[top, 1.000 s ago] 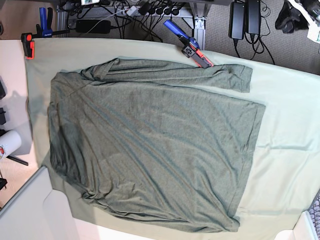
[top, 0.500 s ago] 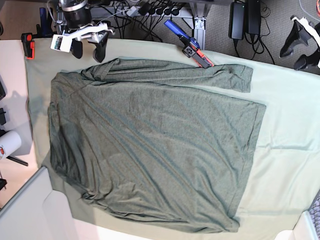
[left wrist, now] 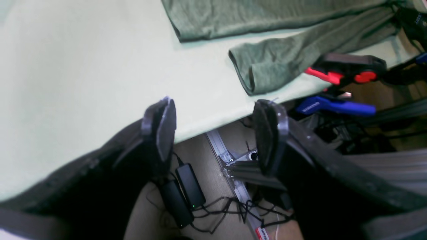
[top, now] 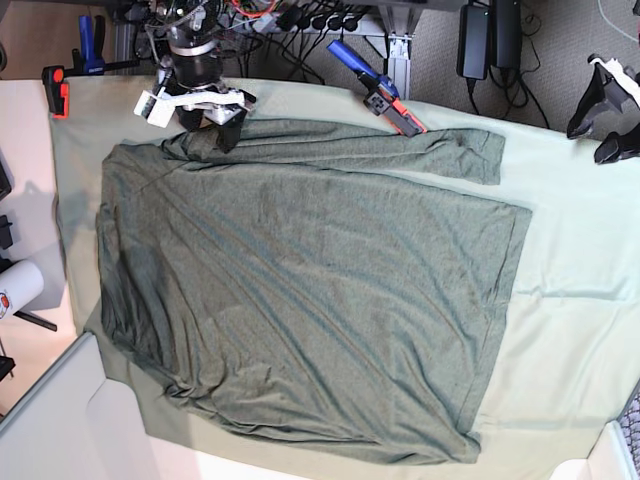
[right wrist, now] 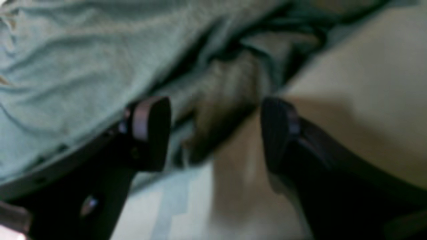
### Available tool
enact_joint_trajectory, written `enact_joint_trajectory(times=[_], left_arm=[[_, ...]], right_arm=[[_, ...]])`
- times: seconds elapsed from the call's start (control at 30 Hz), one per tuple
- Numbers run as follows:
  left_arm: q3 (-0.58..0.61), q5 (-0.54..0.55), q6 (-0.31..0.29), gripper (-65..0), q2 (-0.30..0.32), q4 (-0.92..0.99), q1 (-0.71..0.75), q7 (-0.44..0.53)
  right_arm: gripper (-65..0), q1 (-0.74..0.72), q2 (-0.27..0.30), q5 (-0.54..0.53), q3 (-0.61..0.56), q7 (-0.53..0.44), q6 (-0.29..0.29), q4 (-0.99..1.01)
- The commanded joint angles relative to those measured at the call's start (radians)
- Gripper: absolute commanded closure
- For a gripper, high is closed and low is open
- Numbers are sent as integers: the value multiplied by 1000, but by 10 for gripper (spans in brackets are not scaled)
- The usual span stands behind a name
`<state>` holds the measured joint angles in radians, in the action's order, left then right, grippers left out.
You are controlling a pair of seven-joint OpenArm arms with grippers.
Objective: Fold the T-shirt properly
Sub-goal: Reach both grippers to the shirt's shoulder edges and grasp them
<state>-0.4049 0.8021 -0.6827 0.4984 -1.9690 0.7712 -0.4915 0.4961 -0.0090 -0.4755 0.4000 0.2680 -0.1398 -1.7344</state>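
The dark olive T-shirt (top: 310, 290) lies spread and wrinkled on the pale mint table cloth (top: 570, 300), with one long sleeve (top: 400, 148) folded across its far edge. My right gripper (top: 210, 125) is open above the bunched fabric at the shirt's far-left corner. The blurred right wrist view shows a fold of the shirt (right wrist: 223, 106) between the open jaws of the right gripper (right wrist: 215, 133). My left gripper (top: 598, 135) is open and empty at the table's far-right edge, clear of the shirt. In the left wrist view the left gripper (left wrist: 217, 133) hangs over the table edge, and the sleeve cuff (left wrist: 267, 66) lies ahead.
A blue and red clamp (top: 385, 90) grips the far table edge beside the sleeve and also shows in the left wrist view (left wrist: 347, 71). A red clamp (top: 58, 90) and a blue clamp (top: 90, 40) sit at the far left. A white roll (top: 15, 285) stands left. Power bricks (top: 490, 40) lie on the floor.
My right gripper has come forward and right from the table's far-left corner to the shirt's far-left bunched edge. My left gripper has shifted slightly at the far right. The shirt has not moved.
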Motion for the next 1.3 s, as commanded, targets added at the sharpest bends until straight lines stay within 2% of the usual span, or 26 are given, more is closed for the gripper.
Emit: enact_joint_trajectory(times=[0.0,0.2,0.23,0.37,0.43,0.63,0.77,1.0,1.27], left_arm=[[-6,17,-15,-396,12,-12,-5,19],[29,16,-15,-396,13,0,-55,19],[48,11,-15,-396,12,14,-66,20],[143,-24,-15,-396,11,106,-129,20],[175,-35,-15,-396,11,138,-161,20],[262,-56,-15,-396,9,140,-200,23],[317,-106,-13,-396,-18,155,-247,23],[380,-112,-12,-396,-49,244,-322,23],[447,-156,-2,-396,-96,250,-330,35]], right_arm=[[-420,-4,-5,-4,4,-3,-6,-8],[-410,-10,-40,-4,3,10,-5,-8],[-376,-11,-41,-3,4,11,-6,-8],[-135,-11,-41,26,4,9,-6,-8],[-74,-11,-41,50,4,9,-6,-8],[-65,-11,-41,50,4,9,-6,-8],[-65,-11,-41,50,4,9,-6,-8],[-65,-8,-41,50,4,10,-6,-8],[-65,-8,-41,50,4,10,-6,-8]])
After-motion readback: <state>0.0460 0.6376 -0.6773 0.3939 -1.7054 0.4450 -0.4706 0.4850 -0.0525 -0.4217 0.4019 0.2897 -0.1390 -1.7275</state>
